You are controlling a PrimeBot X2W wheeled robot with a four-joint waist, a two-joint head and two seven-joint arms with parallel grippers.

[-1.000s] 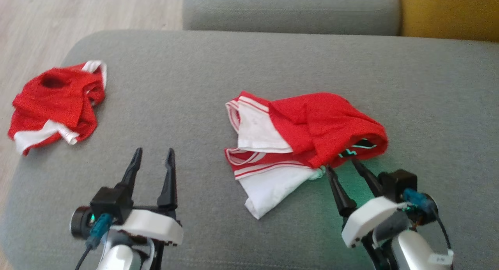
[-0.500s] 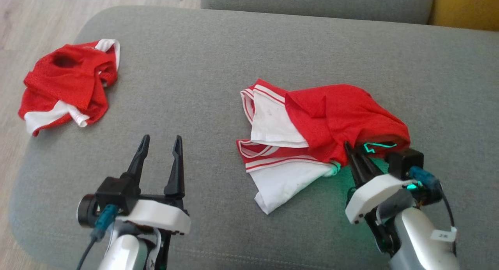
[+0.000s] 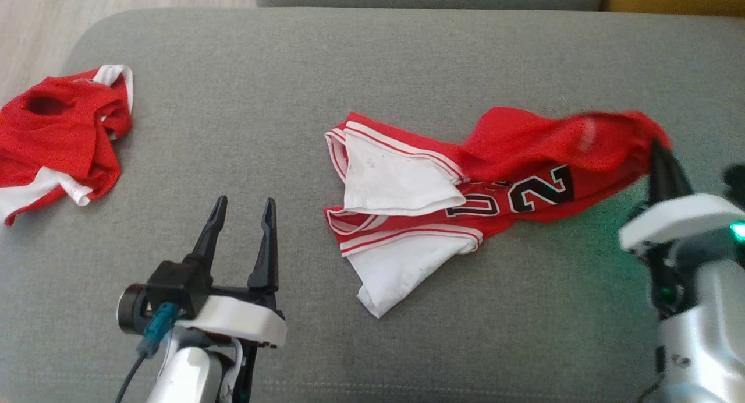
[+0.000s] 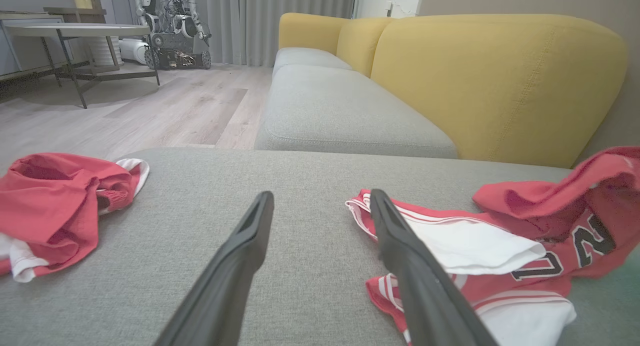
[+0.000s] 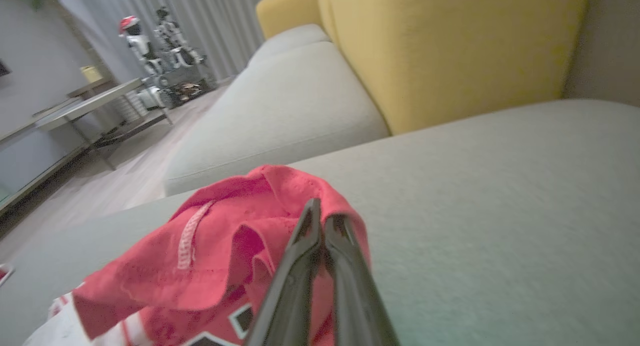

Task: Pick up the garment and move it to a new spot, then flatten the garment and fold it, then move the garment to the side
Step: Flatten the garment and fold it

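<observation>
Two red-and-white pieces of clothing lie on the grey cushion [image 3: 291, 59]. The garment [image 3: 401, 184], a jersey with black numerals, is near the middle. A crumpled red cloth [image 3: 52, 129] sits well apart from it at the cushion's left edge. The garment's white and striped end rests flat in loose folds. Its red end is drawn out to the right and lifted clear of the cushion, where the right gripper [image 3: 656, 149] has it: the two dark fingers are pressed together with a bunched fold of red fabric pinched between them, and the cloth drapes over their tips in the right wrist view. The left gripper [image 3: 245, 202] hovers low over the cushion between the two pieces, nearer the garment. Its fingers are spread wide with nothing in them, and only bare grey fabric shows between it and the garment's white edge. Beyond the cushion is a second grey seat [image 4: 340, 106] with a yellow backrest [image 4: 495, 76] along its right. To the left is pale wooden floor [image 4: 165, 106], and farther back a low table [image 4: 75, 31] and another robot [image 4: 175, 16] stand before grey curtains [image 4: 280, 16].
</observation>
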